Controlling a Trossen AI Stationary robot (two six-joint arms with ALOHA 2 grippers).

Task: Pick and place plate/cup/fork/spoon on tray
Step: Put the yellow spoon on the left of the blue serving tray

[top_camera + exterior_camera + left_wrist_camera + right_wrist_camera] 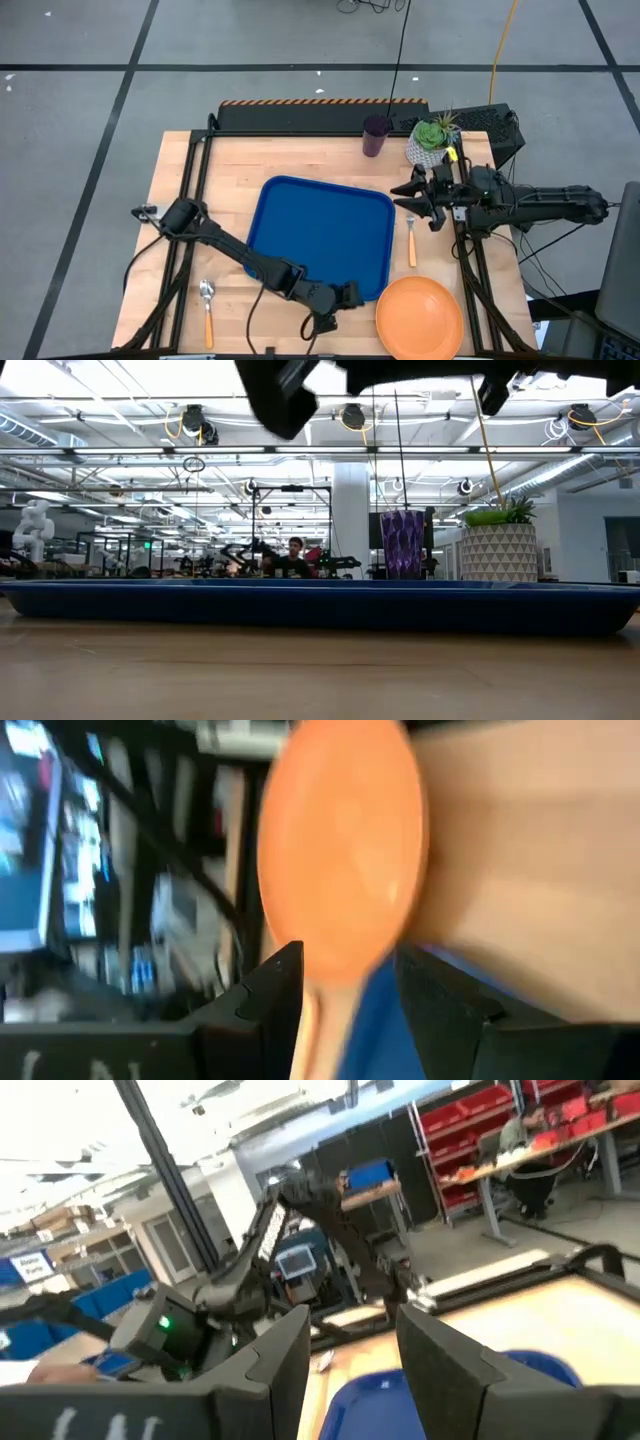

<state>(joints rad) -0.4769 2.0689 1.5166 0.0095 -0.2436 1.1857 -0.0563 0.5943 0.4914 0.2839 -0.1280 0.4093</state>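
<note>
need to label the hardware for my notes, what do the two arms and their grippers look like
Both arms are dark, almost black, built of slim jointed segments with black cables trailing from their bases. The left gripper and right gripper each end in two blocky, flat black fingers. The right arm carries a small yellow marking near its wrist.

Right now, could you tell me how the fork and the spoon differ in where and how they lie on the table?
The fork lies off the right edge of the blue tray, while the spoon lies off the tray's left side, near the front edge. The fork sits just below the right claw; the spoon has no claw near it. The fork ends in tines, the spoon in a rounded bowl. Both have slim orange handles, point their metal ends away from the front edge, and rest on bare wood.
</note>
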